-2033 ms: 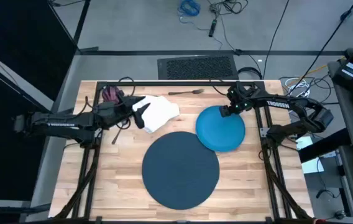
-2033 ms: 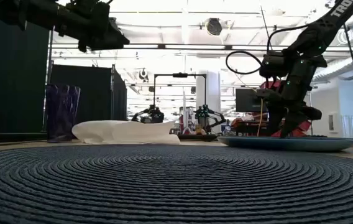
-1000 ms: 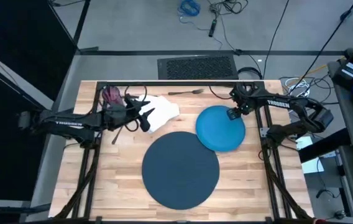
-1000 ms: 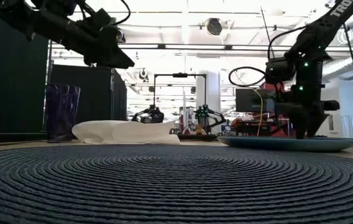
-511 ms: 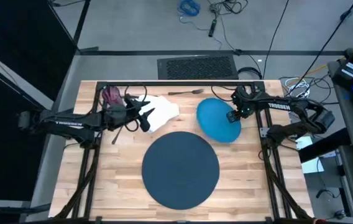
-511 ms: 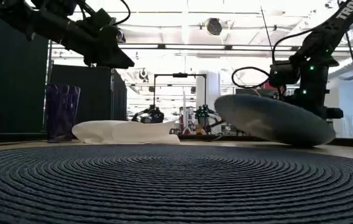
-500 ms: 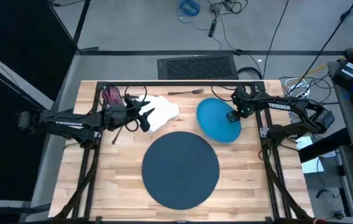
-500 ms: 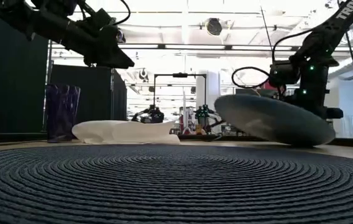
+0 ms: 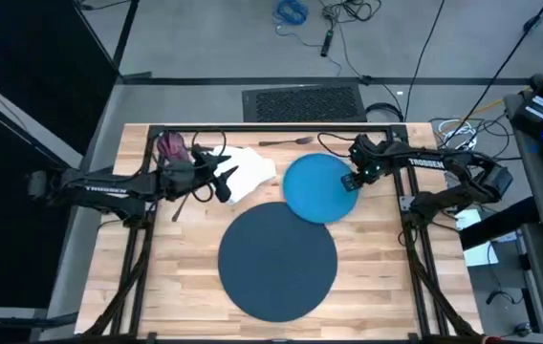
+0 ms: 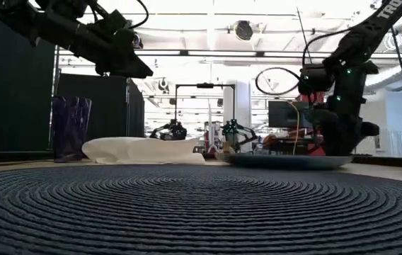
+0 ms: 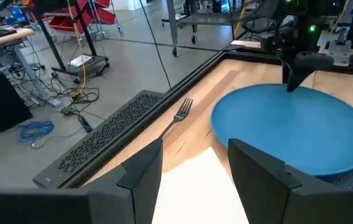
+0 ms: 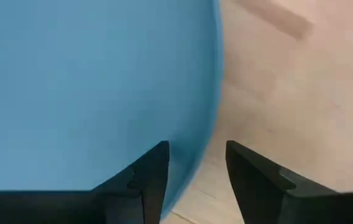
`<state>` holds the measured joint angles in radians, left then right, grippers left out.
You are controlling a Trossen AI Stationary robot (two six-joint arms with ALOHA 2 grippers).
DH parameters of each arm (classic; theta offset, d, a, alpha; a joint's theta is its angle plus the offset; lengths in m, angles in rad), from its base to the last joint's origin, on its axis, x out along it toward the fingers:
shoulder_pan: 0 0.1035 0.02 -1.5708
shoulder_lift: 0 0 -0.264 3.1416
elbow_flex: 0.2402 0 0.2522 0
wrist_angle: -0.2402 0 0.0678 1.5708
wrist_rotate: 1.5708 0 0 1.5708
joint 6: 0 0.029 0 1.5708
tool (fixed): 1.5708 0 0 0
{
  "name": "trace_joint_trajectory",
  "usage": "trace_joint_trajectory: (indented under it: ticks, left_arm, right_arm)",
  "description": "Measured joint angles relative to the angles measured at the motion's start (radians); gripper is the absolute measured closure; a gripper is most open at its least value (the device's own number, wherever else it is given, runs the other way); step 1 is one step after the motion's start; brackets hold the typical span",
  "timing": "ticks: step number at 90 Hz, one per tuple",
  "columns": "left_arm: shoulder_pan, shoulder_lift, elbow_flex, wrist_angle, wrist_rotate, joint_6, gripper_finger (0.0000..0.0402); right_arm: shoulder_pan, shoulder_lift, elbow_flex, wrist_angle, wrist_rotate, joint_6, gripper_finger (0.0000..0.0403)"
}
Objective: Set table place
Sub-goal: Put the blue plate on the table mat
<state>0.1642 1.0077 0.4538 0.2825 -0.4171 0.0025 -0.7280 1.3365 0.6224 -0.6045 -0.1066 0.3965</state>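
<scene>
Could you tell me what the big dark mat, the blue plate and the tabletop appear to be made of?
The mat looks woven: the low view shows concentric corded ridges, matte. The plate looks like smooth plastic or glazed ceramic, uniformly blue with a soft sheen; I cannot say which. The table looks like pale wood, with plank seams and grain visible.

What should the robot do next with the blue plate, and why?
Probably grasp the blue plate again and move it toward the middle of the dark mat. The right gripper is at the plate's edge, and the plate only overlaps the mat's rim.
</scene>
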Motion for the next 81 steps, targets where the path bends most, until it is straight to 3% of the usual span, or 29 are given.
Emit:
trace_joint_trajectory:
  ticks: [53, 81]
  left_arm:
    - [0.000, 0.000, 0.000, -0.002, 0.000, 0.001, 0.0233]
    - [0.000, 0.000, 0.000, -0.002, 0.000, 0.001, 0.0233]
  right_arm:
    - [0.005, -0.002, 0.018, 0.006, -0.003, 0.003, 0.0257]
    - [0.005, -0.002, -0.052, 0.081, 0.005, 0.003, 0.0257]
